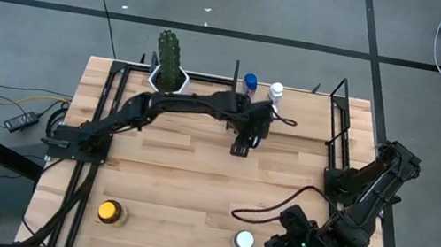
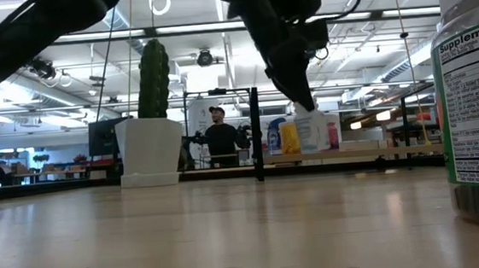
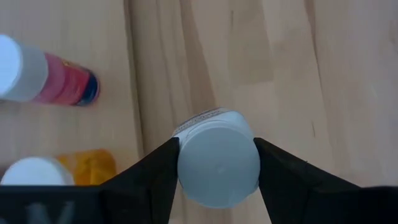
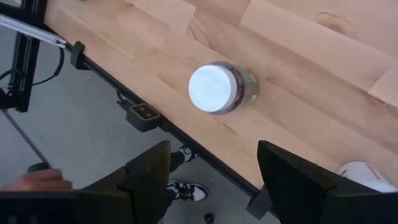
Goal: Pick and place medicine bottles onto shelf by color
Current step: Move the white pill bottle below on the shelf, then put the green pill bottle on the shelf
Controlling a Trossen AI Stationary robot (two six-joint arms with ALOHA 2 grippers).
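Bottle count, overhead: four clearly separable. Two stand on the shelf (image 1: 311, 121) at the far edge of the table (image 1: 184, 180), just beyond the left gripper (image 1: 247, 137): a blue-capped bottle (image 1: 250, 82) and a white bottle (image 1: 276, 91). Two stand on the near part of the table: an amber bottle (image 1: 109, 212), well to the left, and a green-labelled bottle (image 1: 244, 241) just beside the right gripper (image 1: 286, 242).

Left gripper: fingers (image 3: 152, 180) stand against both sides of a white-capped bottle (image 3: 217, 163), gripping it below the cap. Beside it, two more bottles lie partly cut off: a pink one (image 3: 46, 78) and an orange one (image 3: 62, 171).

Right gripper: jaws apart, nothing between them, hovering over the table's near edge, the green-labelled bottle ahead of it.

Hidden: from overhead the left arm covers its held bottle. At table level the shelf bottles overlap; count unclear.

Open board lies between the two grippers. One cactus pot (image 1: 168, 74) stands beside the shelf. One person (image 2: 220, 140) stands beyond the table.
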